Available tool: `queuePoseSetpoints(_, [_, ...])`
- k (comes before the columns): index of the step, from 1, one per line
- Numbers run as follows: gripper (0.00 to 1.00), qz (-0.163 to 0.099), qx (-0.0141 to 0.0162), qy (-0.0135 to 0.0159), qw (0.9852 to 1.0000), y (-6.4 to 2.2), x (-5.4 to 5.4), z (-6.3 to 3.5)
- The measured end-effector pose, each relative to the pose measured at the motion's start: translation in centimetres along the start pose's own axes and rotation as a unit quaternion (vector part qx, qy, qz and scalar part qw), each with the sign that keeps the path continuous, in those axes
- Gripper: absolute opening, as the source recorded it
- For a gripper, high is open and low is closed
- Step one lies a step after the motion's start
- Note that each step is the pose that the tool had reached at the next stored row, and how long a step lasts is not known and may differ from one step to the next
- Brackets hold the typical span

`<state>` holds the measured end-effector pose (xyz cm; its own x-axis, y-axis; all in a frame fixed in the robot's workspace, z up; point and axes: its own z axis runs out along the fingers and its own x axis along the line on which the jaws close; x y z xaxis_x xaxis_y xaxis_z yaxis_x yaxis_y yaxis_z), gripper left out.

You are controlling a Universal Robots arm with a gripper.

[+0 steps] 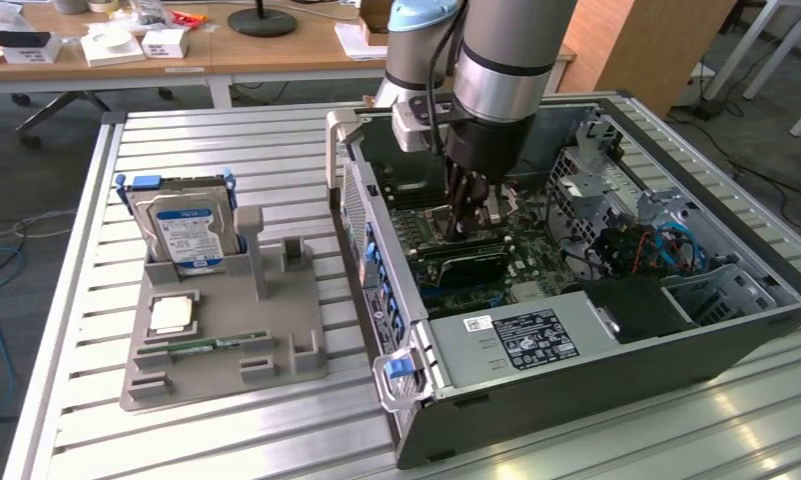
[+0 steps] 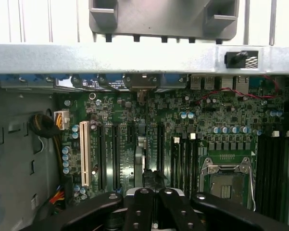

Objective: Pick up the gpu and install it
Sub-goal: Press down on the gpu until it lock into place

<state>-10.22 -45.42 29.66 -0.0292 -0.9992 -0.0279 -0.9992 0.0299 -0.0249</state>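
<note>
One gpu (image 1: pixel 470 262) beneath closed gripper (image 1: pixel 470 232)

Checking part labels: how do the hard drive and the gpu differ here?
The hard drive stands in the gray holder outside the case; the gpu is inside it, under the gripper. The hard drive is silver with a blue-white label; the gpu is black. Both stand on edge.

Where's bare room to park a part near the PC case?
Free: slatted table in front of the grey holder, and the strip behind it, beside the open case. Crowded: the holder, with the hard drive standing in it, and the case interior, where the hand sits over the motherboard.
</note>
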Motion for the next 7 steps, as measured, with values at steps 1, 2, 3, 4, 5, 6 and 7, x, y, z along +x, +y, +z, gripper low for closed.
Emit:
queuePoseSetpoints(1, [0.1, 0.0, 0.0, 0.0001, 1.0, 0.0, 0.0, -0.14])
queuePoseSetpoints(2, [0.1, 0.0, 0.0001, -0.0001, 1.0, 0.0, -0.01, -0.13])
queuePoseSetpoints(3, [0.1, 0.0, 0.0001, -0.0001, 1.0, 0.0, -0.01, -0.13])
queuePoseSetpoints(4, [0.1, 0.0, 0.0001, 0.0, 1.0, 0.0, 0.0, -0.15])
queuePoseSetpoints(5, [0.1, 0.0, 0.0001, 0.0, 1.0, 0.0, 0.0, -0.14])
queuePoseSetpoints(6, [0.1, 0.0, 0.0, 0.0, 1.0, 0.0, 0.0, -0.15])
queuePoseSetpoints(7, [0.1, 0.0, 0.0001, 0.0, 1.0, 0.0, 0.0, -0.15])
